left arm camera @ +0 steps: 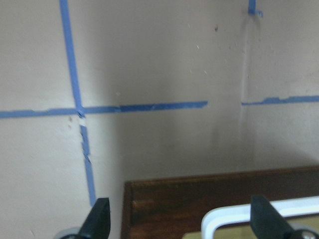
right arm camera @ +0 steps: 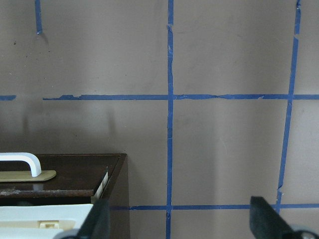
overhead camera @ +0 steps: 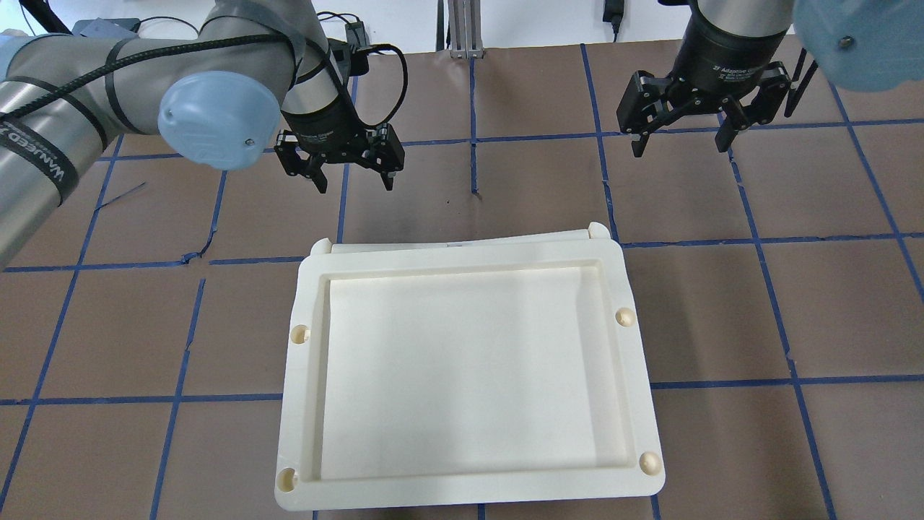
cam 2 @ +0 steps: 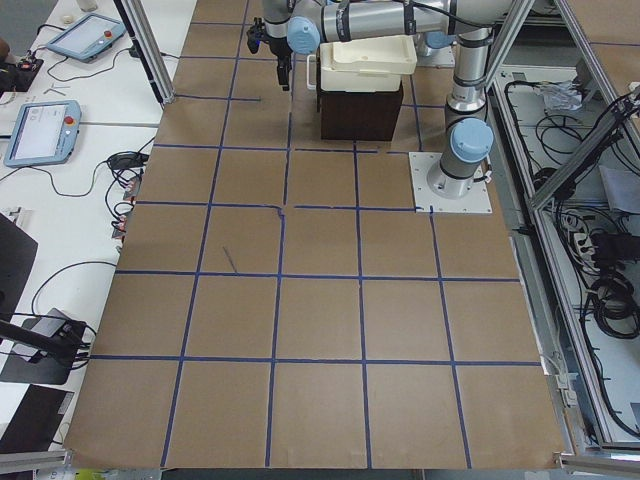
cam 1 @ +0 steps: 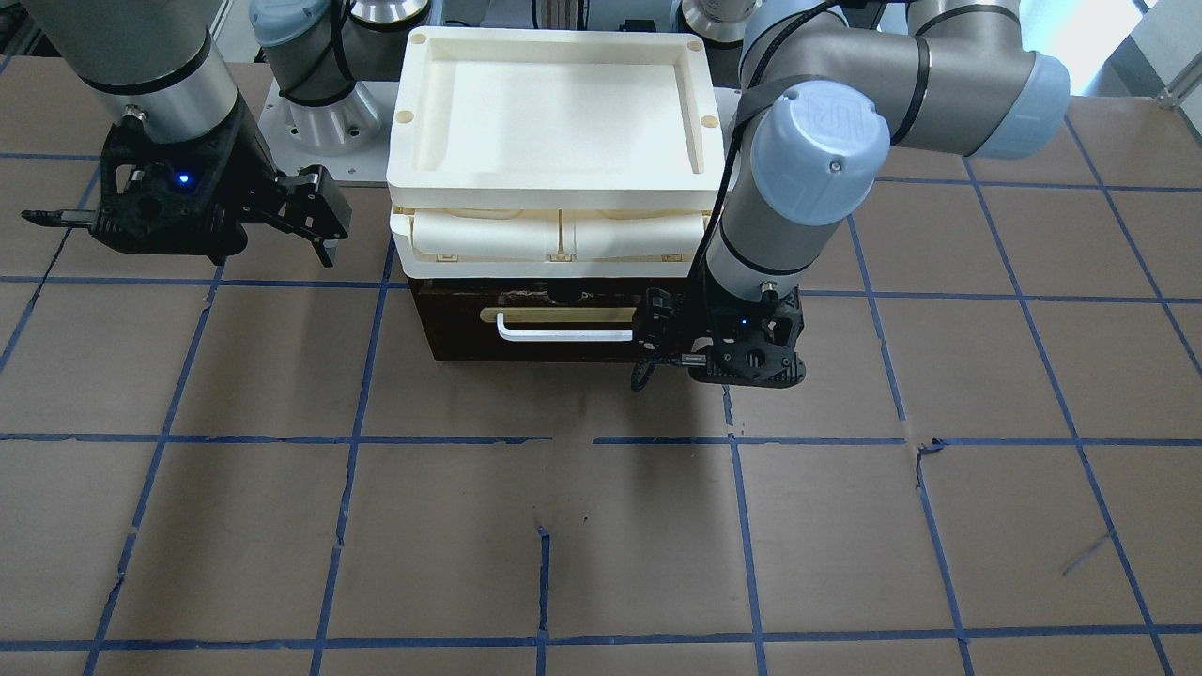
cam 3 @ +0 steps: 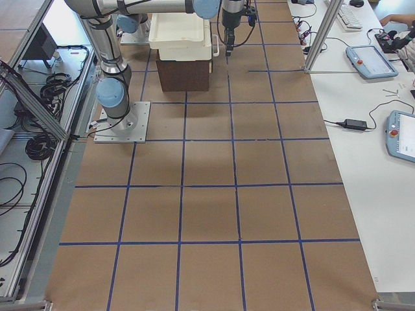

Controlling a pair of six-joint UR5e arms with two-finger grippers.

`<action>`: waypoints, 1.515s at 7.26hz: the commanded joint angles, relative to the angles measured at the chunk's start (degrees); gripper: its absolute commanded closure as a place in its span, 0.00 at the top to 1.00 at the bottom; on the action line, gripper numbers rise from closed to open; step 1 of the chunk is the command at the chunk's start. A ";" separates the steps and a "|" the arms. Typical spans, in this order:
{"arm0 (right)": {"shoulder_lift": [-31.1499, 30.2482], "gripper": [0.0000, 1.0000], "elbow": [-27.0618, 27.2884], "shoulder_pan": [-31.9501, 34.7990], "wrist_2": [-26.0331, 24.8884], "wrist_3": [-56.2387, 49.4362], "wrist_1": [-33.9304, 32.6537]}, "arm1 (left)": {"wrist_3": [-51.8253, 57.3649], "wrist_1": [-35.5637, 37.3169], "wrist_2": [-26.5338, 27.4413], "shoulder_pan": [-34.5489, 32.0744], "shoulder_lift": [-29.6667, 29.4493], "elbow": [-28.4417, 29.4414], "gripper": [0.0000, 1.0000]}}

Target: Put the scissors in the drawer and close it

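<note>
Left pincer (overhead camera: 354, 186) gapes empty just before the shut drawer (cam 1: 460, 333); right pincer (overhead camera: 680, 150) gapes empty, well aside.

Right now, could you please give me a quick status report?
Left gripper and right gripper open, empty. Drawer looks shut, left gripper near its handle. Scissors not in sight.

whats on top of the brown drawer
Cream trays are stacked on the drawer. Its inside is hidden, so no scissors can be seen.
</note>
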 commanded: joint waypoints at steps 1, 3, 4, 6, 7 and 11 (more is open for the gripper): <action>0.00 1.00 0.00 0.00 0.07 0.00 0.00 | 0.90 0.65 2.11 2.25 4.36 0.33 1.00; 0.00 1.00 0.00 0.00 0.07 0.00 0.00 | 1.69 -8.00 1.76 9.71 10.15 0.24 1.00; 0.00 1.00 0.00 0.00 0.07 0.09 0.00 | 3.52 -12.05 2.02 10.79 11.66 0.24 1.00; 0.00 1.00 0.00 0.00 0.07 0.09 0.00 | 5.29 -12.27 2.20 11.85 12.38 0.60 1.00; 0.00 1.00 0.00 0.00 0.07 0.09 0.09 | 5.30 -12.36 3.51 11.94 12.99 0.68 1.00; 0.00 1.00 0.00 0.00 0.16 0.00 0.00 | 4.50 -12.45 3.52 11.42 13.52 0.42 1.00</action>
